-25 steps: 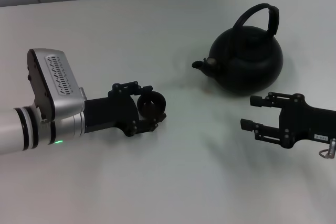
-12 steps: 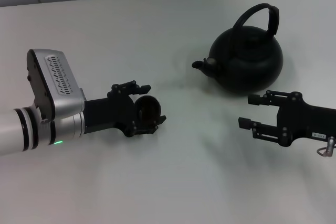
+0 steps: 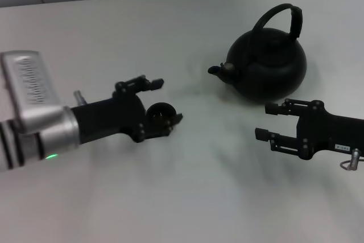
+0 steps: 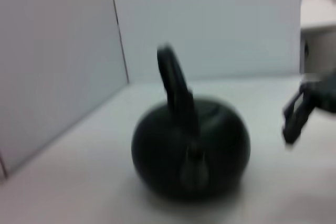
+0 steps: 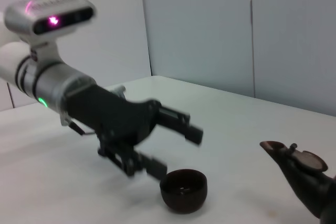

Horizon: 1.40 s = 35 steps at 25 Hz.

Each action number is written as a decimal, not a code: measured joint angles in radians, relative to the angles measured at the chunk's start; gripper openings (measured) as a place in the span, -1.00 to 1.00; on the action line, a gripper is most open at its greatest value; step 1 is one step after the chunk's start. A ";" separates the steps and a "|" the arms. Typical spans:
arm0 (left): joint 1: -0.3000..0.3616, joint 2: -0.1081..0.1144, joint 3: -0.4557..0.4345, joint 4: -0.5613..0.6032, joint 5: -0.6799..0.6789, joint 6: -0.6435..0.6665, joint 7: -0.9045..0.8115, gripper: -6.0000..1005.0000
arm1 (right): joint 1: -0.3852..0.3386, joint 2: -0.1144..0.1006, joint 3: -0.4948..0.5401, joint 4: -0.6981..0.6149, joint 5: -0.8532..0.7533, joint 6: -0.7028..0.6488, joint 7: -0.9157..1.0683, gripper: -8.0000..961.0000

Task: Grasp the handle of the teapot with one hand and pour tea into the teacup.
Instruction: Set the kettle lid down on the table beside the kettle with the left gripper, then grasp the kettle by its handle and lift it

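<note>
Your left gripper (image 3: 165,101) has just swung and lifted off the tiny round black handleless teacup (image 3: 162,115): a second ago its fingers bracketed the cup closely, and now they stand spread wide, the far one raised clear above the rim and the near one just beside the cup, holding nothing. The cup sits upright on the pale counter (image 3: 187,192), left of centre, so its placement looks finished and the pouring step can begin. Your right gripper (image 3: 267,122) has crept a little to the left and hangs low over the counter on the near side of the large round matte black teapot (image 3: 268,66), its fingers parted wide and empty. The tall black arched bail handle (image 3: 278,18) rises over the pot's far right and has not been grasped; you will likely need to raise that gripper and bring it over the lid to reach the band. The stubby spout points left toward the cup, well apart from it. A small white label shows on the right gripper's body, but its writing is too small to read; no brand is legible anywhere.
</note>
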 joint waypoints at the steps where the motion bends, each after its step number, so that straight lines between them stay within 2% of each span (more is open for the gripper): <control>1: 0.041 0.005 -0.005 0.044 -0.010 0.031 -0.019 0.62 | 0.001 -0.001 0.000 0.003 0.000 0.001 -0.001 0.30; 4: 0.150 0.017 -0.047 0.156 -0.013 0.115 -0.069 0.62 | 0.001 -0.001 0.000 0.003 0.000 0.001 -0.002 0.30; 6: 0.218 0.033 -0.089 0.199 -0.011 0.191 -0.078 0.62 | 0.001 -0.001 0.000 0.003 0.000 0.000 -0.003 0.30; 9: 0.293 0.068 -0.141 0.208 -0.010 0.310 -0.083 0.62 | 0.001 -0.001 0.002 0.003 0.000 0.000 -0.003 0.30; 10: 0.318 0.088 -0.160 0.201 -0.009 0.357 -0.089 0.62 | 0.001 -0.001 0.003 0.003 0.000 0.000 -0.003 0.30; 13: 0.373 0.131 -0.215 0.167 -0.006 0.448 -0.096 0.62 | 0.008 0.000 0.003 0.018 0.006 0.000 -0.003 0.30; 17: 0.411 0.155 -0.256 0.158 0.054 0.473 -0.085 0.62 | 0.017 -0.001 0.003 0.028 0.012 0.000 -0.003 0.30; 23: 0.414 0.159 -0.331 0.152 0.152 0.486 -0.078 0.62 | 0.029 0.000 0.002 0.030 0.012 0.000 -0.003 0.30; 25: 0.414 0.155 -0.371 0.156 0.214 0.474 -0.069 0.62 | 0.031 0.001 0.002 0.030 0.012 -0.001 -0.004 0.30; 26: 0.414 0.149 -0.422 0.156 0.286 0.449 -0.054 0.62 | 0.032 0.001 0.002 0.030 0.012 -0.001 -0.003 0.30; 27: 0.414 0.149 -0.422 0.156 0.286 0.449 -0.054 0.62 | 0.032 0.001 0.002 0.030 0.012 -0.001 -0.003 0.30; 29: 0.411 0.142 -0.484 0.153 0.359 0.431 -0.043 0.62 | 0.033 0.001 0.002 0.031 0.012 -0.001 -0.004 0.30; 33: 0.409 0.134 -0.503 0.157 0.384 0.429 -0.042 0.62 | 0.028 0.001 0.003 0.033 0.027 -0.006 -0.006 0.30; 35: 0.407 0.130 -0.503 0.157 0.388 0.423 -0.042 0.62 | 0.011 0.002 0.005 0.059 0.090 -0.020 -0.035 0.30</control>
